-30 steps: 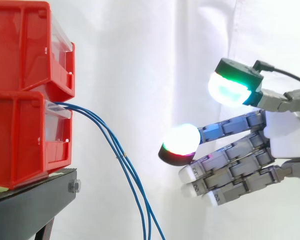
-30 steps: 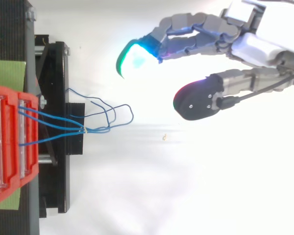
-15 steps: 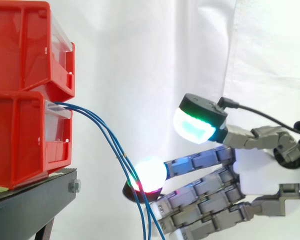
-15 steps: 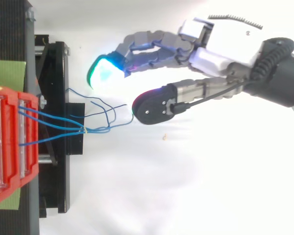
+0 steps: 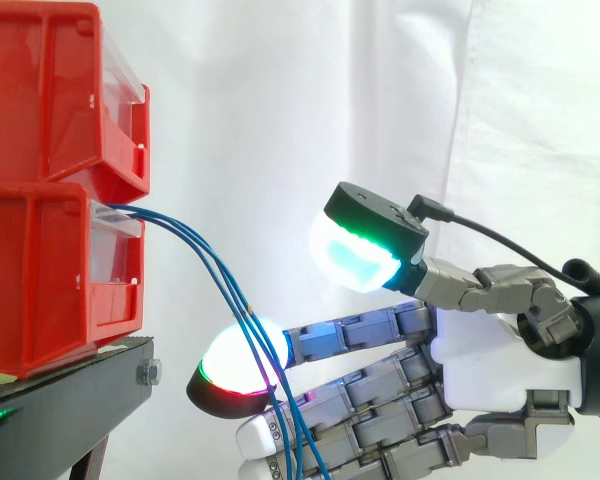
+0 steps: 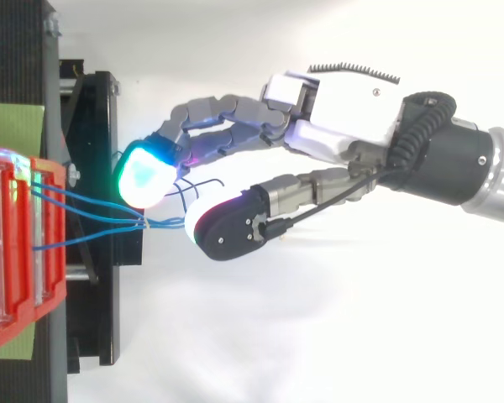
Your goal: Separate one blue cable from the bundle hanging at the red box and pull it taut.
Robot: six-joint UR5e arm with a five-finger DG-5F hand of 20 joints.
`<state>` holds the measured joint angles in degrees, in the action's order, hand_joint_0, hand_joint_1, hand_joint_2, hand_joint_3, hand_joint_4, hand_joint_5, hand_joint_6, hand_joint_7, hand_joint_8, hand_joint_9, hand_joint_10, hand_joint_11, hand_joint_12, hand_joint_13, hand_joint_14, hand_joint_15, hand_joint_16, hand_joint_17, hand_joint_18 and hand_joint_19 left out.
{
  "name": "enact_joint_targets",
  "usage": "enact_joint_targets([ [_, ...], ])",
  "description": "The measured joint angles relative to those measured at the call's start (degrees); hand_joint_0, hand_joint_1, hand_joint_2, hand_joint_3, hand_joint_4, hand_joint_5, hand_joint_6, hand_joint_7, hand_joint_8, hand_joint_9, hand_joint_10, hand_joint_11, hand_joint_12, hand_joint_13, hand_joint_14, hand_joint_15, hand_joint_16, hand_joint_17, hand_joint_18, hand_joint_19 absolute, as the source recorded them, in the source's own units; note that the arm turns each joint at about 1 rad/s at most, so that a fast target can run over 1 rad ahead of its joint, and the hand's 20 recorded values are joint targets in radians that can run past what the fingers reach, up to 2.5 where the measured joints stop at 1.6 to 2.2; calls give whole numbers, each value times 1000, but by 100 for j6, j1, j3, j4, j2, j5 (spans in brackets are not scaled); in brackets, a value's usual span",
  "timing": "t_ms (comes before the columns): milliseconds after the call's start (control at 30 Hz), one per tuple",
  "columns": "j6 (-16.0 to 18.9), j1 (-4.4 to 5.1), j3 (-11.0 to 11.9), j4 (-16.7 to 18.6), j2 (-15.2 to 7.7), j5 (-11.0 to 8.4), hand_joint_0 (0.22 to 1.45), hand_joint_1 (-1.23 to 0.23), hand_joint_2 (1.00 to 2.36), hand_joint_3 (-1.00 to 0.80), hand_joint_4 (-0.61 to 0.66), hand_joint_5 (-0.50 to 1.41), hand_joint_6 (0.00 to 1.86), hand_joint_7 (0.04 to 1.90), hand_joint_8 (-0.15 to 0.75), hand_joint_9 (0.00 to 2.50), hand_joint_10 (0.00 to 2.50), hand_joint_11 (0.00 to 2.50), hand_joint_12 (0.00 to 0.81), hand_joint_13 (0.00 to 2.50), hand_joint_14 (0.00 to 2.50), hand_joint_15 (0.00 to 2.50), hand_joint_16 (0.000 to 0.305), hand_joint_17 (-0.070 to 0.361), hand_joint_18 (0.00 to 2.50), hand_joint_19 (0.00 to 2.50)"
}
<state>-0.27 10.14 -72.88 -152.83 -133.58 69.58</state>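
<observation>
Two red bins [image 5: 50, 190] on black stand [image 5: 70, 405]

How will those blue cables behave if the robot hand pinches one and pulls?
Probably floppy: the blue cables sag in a curve from the red box. Thin and smooth-looking, one may slip between the rounded pads of the robot hand.

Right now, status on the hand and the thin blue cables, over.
Hand open, fingers straight at the thin blue cables. Bundle slack from lower red plastic box, none pinched. Black stand close beside fingertips.
</observation>
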Motion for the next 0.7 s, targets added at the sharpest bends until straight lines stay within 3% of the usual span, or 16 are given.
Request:
enact_joint_targets([
  [200,2,24,9,39,-2,115,522,-644,1002,-477,262,-207,503,881,356,592,11,369,376,507,9,248,47,106,416,256],
  [533,-4,53,34,57,-14,149,527,-645,1002,-477,266,-203,503,886,358,605,11,374,376,522,9,255,47,105,427,268],
  [700,25,35,65,74,-104,287,526,-641,1002,-471,267,-201,503,890,357,609,11,380,378,525,9,259,47,106,429,275],
])
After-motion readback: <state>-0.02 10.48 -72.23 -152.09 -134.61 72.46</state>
